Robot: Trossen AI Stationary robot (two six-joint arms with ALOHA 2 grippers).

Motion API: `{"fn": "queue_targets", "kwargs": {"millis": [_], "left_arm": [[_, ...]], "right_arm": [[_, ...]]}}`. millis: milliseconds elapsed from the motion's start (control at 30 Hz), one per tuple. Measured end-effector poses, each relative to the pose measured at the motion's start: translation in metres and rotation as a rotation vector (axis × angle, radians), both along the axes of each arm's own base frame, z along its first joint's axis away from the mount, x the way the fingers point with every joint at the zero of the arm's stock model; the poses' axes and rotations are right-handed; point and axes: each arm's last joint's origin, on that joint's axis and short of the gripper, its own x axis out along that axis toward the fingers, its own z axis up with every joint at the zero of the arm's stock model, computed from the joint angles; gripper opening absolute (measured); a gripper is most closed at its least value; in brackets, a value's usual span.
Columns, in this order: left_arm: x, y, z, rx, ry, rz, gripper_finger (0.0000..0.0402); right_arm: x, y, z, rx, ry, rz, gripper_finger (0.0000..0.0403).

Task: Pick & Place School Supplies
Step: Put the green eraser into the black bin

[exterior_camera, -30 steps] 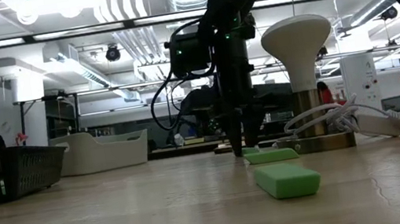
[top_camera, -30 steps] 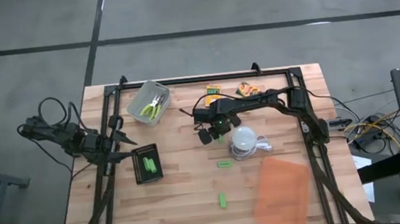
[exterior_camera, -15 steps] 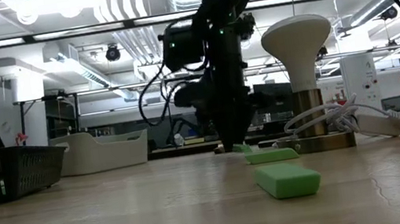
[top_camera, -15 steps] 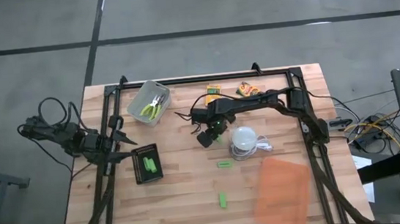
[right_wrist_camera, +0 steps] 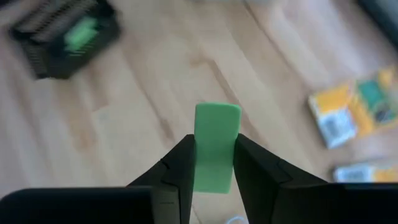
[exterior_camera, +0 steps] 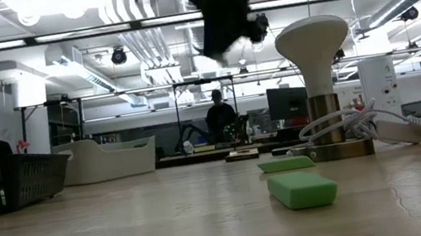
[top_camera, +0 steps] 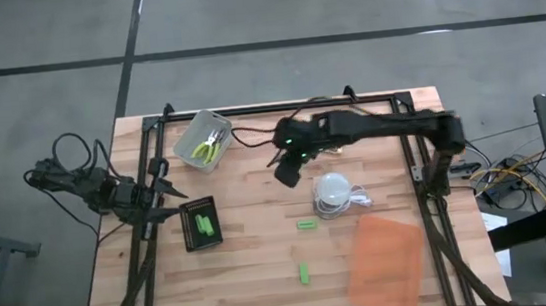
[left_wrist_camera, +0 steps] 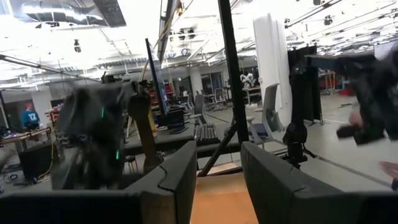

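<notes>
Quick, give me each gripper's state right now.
Left gripper: open, empty, parked at the table's left edge.
Right gripper: shut on a green stick, lifted above the table.

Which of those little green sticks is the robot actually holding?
The green stick pinched in the right gripper, lifted off the table. Two others lie on the wood; more sit in the black tray.

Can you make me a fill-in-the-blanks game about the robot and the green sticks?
1. The right hand holds a stubby bright-green ____.
2. The black rectangular tray already holds ____ green sticks.
3. ____ green sticks lie loose on the wooden table.
4. The translucent flat sheet is coloured ____.

Missing words: stick, two, two, orange.
</notes>
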Motion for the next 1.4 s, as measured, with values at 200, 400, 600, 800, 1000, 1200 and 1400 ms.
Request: {"fn": "queue_targets", "kwargs": {"millis": [200, 400, 600, 800, 1000, 1200, 1400], "left_arm": [[0.001, 0.0, -0.001, 0.005, 0.01, 0.0, 0.0133], [0.001, 0.0, -0.001, 0.005, 0.011, 0.0, 0.0133], [0.001, -0.001, -0.002, 0.008, 0.017, 0.0, 0.0133], [0.001, -0.001, -0.002, 0.008, 0.017, 0.0, 0.0133], [0.001, -0.001, -0.002, 0.009, 0.02, 0.0, 0.0133], [0.001, -0.001, -0.002, 0.009, 0.02, 0.0, 0.0133], [0.001, -0.001, -0.002, -0.004, 0.02, -0.002, 0.0133]], "right_arm": [[-0.035, 0.021, 0.054, -0.121, -0.146, 0.307, 0.0092], [-0.044, 0.026, 0.086, -0.123, -0.369, 0.398, 0.0093], [-0.036, 0.026, 0.103, -0.162, -0.569, 0.398, 0.0093], [-0.029, 0.03, 0.093, -0.145, -0.54, 0.513, 0.0093], [-0.033, 0.037, 0.079, -0.049, -0.472, 0.67, 0.0093], [-0.035, 0.041, 0.076, 0.035, -0.476, 0.753, 0.0093], [-0.034, 0.04, 0.074, 0.041, -0.469, 0.746, 0.0093]]}}
